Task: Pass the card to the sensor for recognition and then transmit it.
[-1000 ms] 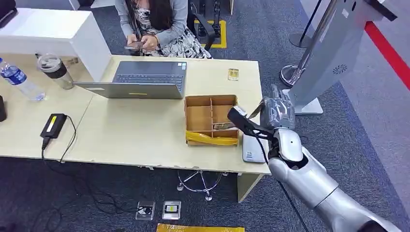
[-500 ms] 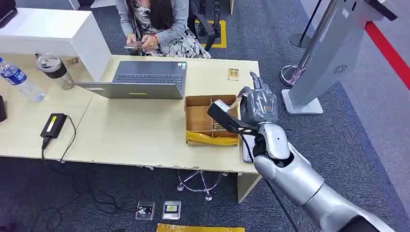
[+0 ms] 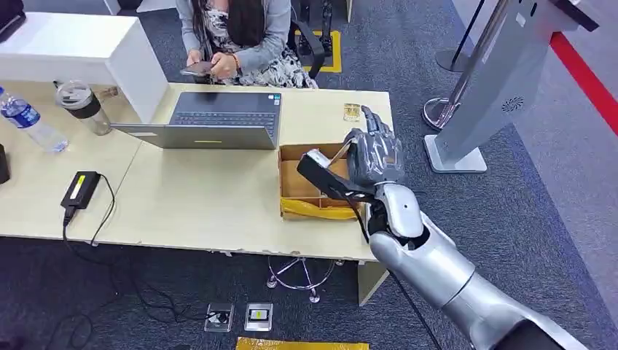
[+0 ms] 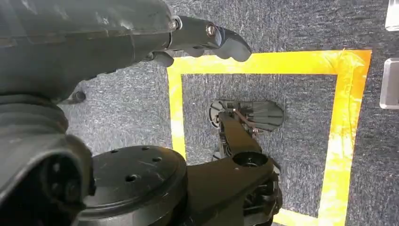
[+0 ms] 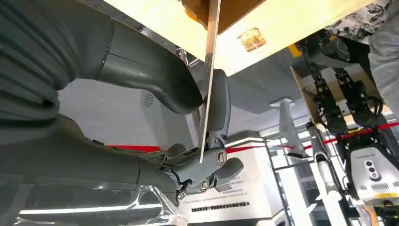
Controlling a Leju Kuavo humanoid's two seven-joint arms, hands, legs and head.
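Note:
My right hand [image 3: 372, 154] hovers over the right side of an open cardboard box [image 3: 283, 182] with dividers on the wooden table [image 3: 204, 204]. It pinches a thin pale card [image 5: 209, 70], seen edge-on in the right wrist view between the thick thumb [image 5: 155, 80] and a darker finger [image 5: 219, 108]. In the head view the card [image 3: 339, 152] is a slim tan sliver at the hand's left. My left hand [image 4: 207, 37] hangs above the carpet, holding nothing, fingers apart.
An open laptop [image 3: 211, 120] sits behind the box, and a person [image 3: 233, 36] is seated beyond it with a phone. A small gold item [image 3: 352, 111] lies near the table's far right corner. A grey kiosk stand [image 3: 503, 80] rises right of the table. Bottle [image 3: 29, 124] and adapter [image 3: 81, 188] lie far left.
My right hand has swung left and forward with the card, from beside the table's right edge to above the cardboard box. The arm now covers the flat grey device by the box.

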